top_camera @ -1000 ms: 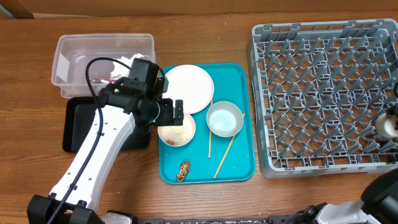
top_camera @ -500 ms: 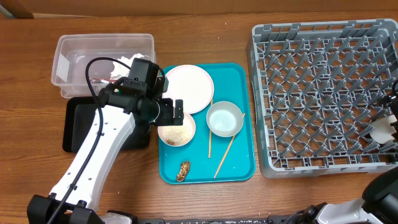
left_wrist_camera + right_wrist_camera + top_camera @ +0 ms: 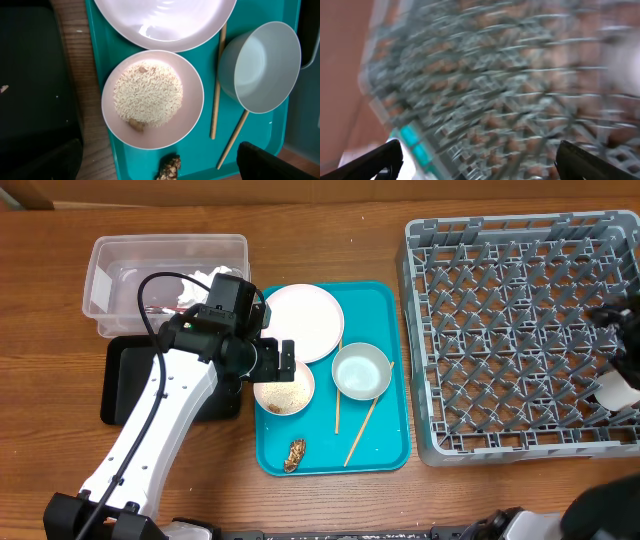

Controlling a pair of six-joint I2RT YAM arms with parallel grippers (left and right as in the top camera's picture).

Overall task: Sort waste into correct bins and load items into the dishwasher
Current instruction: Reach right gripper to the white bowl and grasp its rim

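Brown food scrap (image 3: pixel 295 455) sits at the teal tray's (image 3: pixel 392 430) near edge. Just past it, the left gripper (image 3: pixel 268 362) hovers over the cream bowl (image 3: pixel 192 90) of rice (image 3: pixel 147 92), jaws wide open, holding nothing. Best bet: pinch the rim, keep it level, then tip it over the black tray (image 3: pixel 122 390). The right gripper (image 3: pixel 477 147) gapes empty too. The white cup (image 3: pixel 615 390) lies at the dish rack's (image 3: pixel 500 240) right edge.

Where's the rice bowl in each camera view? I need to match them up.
Overhead: cream bowl of rice at the teal tray's left edge, below the plate.
Left wrist: bowl at picture centre.
Right wrist: not in it; only the blurred dish rack.
Shared landmark: pale blue bowl just right of it, overhead and left wrist.
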